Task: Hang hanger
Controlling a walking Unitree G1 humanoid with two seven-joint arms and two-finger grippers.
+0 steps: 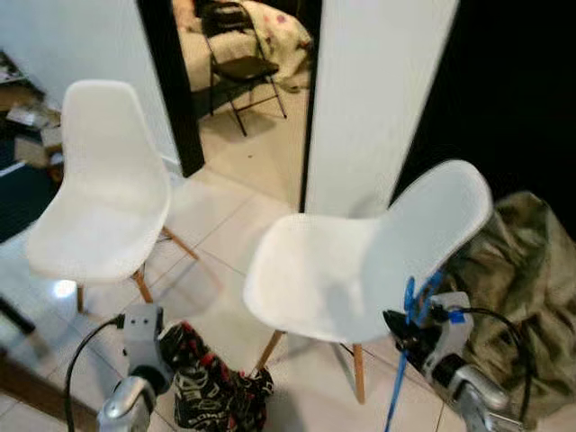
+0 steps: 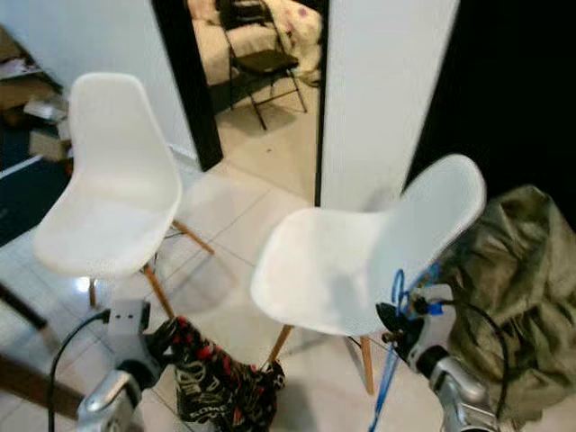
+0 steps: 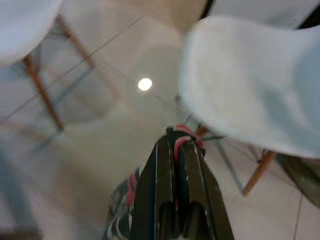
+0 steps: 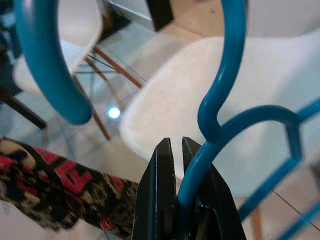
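The right gripper (image 4: pixel 174 147) is seen low on the right, its two black fingers (image 4: pixel 159 190) clenched on a blue hanger (image 4: pixel 215 115), whose stem is pinched just below the hook. The hanger is made of smooth blue plastic; its hook curls up and over in the right wrist view, and its frame trails downward beside the arm toward the floor. The left gripper (image 3: pixel 175 142) is held low on the left, its fingers (image 3: pixel 157 190) closed on a black, red and white patterned garment (image 1: pixel 211 382), which hangs to the floor in a bunch.

Pale glossy floor tiles (image 1: pixel 225 225) are shown beneath. A white moulded chair (image 1: pixel 351 261) on wooden legs is placed just ahead of the right gripper, and a second white chair (image 1: pixel 99 189) stands to the left. An olive cloth heap (image 1: pixel 508 288) lies at the right. Beyond a white wall panel (image 1: pixel 373 90), a doorway opens onto a dark folding chair (image 1: pixel 238 63).
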